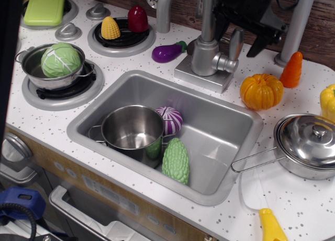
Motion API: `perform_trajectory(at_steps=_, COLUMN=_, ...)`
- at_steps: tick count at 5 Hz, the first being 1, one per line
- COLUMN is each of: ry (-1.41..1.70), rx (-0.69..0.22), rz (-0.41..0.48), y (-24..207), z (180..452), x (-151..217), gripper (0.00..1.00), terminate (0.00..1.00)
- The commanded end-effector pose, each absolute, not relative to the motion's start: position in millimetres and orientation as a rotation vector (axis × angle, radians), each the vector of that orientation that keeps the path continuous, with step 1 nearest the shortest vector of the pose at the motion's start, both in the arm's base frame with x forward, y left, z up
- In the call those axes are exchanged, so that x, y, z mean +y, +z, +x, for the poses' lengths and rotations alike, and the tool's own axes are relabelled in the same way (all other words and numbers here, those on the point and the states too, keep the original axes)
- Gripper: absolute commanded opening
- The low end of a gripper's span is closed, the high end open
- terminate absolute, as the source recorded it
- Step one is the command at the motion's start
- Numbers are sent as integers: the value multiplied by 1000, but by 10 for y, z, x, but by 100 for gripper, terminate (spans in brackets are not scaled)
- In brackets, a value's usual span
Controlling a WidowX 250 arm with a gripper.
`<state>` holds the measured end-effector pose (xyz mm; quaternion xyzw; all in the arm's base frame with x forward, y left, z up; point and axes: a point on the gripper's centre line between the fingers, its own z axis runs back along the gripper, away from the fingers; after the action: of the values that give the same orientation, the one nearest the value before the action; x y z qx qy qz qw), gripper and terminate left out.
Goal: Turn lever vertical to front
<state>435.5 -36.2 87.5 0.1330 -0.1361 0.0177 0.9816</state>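
The lever point(235, 46) is a small flat silver-grey paddle. It stands nearly upright on a short round stub point(226, 62) at the right side of the grey faucet body point(203, 57). My black gripper point(236, 37) hangs over it from the back right, raised near the top edge of the view. Its two fingers are spread apart, one left of the paddle's top point(220, 26) and one to the right point(256, 46). The jaws are open and hold nothing. I cannot tell whether a finger touches the paddle.
The tall faucet spout point(207, 11) rises just left of the lever. A purple eggplant point(167, 52) lies to the left, and an orange pumpkin point(261, 91) and a carrot point(291, 69) to the right. The sink point(230, 127) in front holds a steel pot point(132, 128). A lidded pan point(309, 144) sits at the right.
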Motion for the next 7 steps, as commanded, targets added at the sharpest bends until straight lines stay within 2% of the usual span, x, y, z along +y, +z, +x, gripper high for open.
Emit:
perform_trajectory(at_steps=1, ry=38, rx=-326, rz=254, y=1074, z=4437, x=-329, gripper=100, terminate=0)
perform_trajectory(at_steps=2, ry=68, rx=-323, rz=240, y=1047, z=4418, x=-372, gripper=0, terminate=0)
perform_trajectory(at_steps=3, ry=104, rx=-314, rz=222, y=1036, z=4364, x=-425, gripper=0, terminate=0)
perform_trajectory(at_steps=4, ry=164, rx=-293, rz=166, y=963, z=4258, x=-498, gripper=0, terminate=0)
perform_trajectory(at_steps=5, ry=247, rx=-187, rz=51, y=869, z=4159, x=-552, gripper=0, terminate=0)
perform_trajectory(at_steps=7, ry=282, rx=-101, rz=-20, y=743, z=4028, x=-566, gripper=0, terminate=0)
